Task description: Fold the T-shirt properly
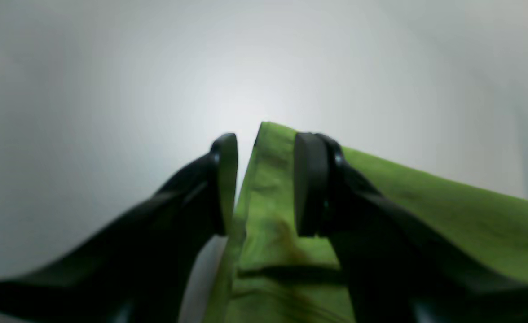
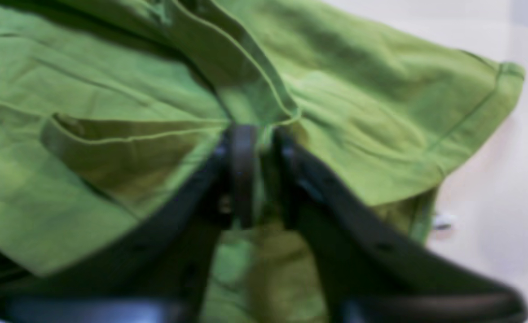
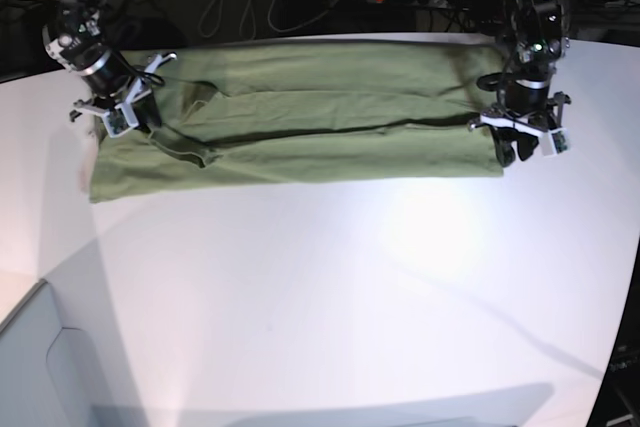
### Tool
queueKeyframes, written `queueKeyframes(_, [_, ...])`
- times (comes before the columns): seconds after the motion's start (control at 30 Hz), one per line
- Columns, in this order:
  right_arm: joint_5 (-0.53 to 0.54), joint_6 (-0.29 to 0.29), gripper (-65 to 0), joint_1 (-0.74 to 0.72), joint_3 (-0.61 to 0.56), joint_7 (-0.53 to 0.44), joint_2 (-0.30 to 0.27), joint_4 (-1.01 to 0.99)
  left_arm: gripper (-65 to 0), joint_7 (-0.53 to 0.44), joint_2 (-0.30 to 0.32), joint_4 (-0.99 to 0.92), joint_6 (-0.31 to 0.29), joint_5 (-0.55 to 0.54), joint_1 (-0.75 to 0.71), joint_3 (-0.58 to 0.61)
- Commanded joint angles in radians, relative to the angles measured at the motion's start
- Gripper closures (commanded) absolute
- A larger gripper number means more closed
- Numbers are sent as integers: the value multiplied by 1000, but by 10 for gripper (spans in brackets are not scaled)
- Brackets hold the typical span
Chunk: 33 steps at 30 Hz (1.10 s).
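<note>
Both wrist views are blurred. Below the right gripper (image 2: pixel 259 175), the T-shirt (image 2: pixel 111 112) is cut off by the frame edges, and whether cloth is pinched cannot be told. Beside the left gripper (image 1: pixel 264 184), the cloth's lower part is hidden behind the dark fingers (image 1: pixel 311 184). In the base view, both grippers are too small for their opening to be judged.

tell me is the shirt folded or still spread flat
Partly folded: the T-shirt lies as a long band on the table, its long edges turned inward to a seam-like line along the middle.
</note>
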<state>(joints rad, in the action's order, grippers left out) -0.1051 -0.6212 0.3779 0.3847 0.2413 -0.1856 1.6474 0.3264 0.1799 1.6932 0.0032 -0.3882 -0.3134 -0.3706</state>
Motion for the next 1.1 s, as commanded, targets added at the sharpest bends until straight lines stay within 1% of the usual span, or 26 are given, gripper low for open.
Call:
queueKeyframes(0.0, [9, -22, -192, -1, 9, -26, -19, 14, -204, -23, 10, 17, -1, -4, 3, -6])
queueKeyframes(0.07, [11, -22, -312, 2, 29, -29, -30, 20, -204, -23, 10, 17, -1, -4, 1, -6])
queueKeyframes(0.13, [15, -22, -400, 3, 49, -30, -28, 38, -204, -23, 10, 20, 1, -4, -8, -6])
queueKeyframes(0.17, [17, -24, -429, 5, 67, -32, -27, 55, -204, -23, 10, 23, 1, -4, -11, -6])
queueKeyframes(0.2, [17, -24, -451, 5, 87, -32, -24, 80, -204, -23, 10, 25, 1, -4, -11, -6])
queueKeyframes(0.23, [17, -24, -457, 5, 96, -32, -18, 98, -204, -23, 10, 25, 1, -4, -11, -6])
queueKeyframes(0.3, [17, -24, -457, -3, 101, -30, -2, 136, -204, -23, 10, 26, 1, -4, -14, -6])
queueKeyframes(0.37, [15, -24, -456, -18, 93, -23, 1, 165, -204, -25, 10, 29, 1, -4, -25, -6])
queueKeyframes(0.43, [12, -24, -434, -56, 50, -21, 4, 165, -204, -25, 10, 40, 1, -4, -31, -8])
queueKeyframes(0.47, [12, -24, -410, -73, 29, -20, 5, 153, -204, -25, 10, 43, 1, -4, -31, -8])
queueKeyframes(0.5, [12, -24, -371, -95, 1, -10, 10, 133, -204, -25, 10, 44, 1, -4, -37, -8])
queueKeyframes(0.57, [11, -24, -260, -148, -45, 26, 18, 90, -204, -25, 10, 52, 1, -4, -43, -8])
queueKeyframes(0.67, [11, -22, -92, -208, -83, 92, 31, 30, -204, -25, 10, 66, 2, -4, -60, -8])
queueKeyframes(0.73, [11, -19, -9, -228, -100, 112, 33, 4, -204, -25, 10, 72, 2, -4, -71, -12])
queueKeyframes(0.77, [9, -19, 0, -239, -106, 120, 38, -13, -204, -25, 10, 72, 2, -4, -79, -24])
queueKeyframes(0.9, [9, -19, -1, -273, -109, 122, 41, -69, -204, -23, 0, 72, -1, -4, -82, -63])
queueKeyframes(1.07, [9, -22, 0, -268, -112, 125, 39, -80, -204, -23, -4, 72, -2, -4, -96, -95])
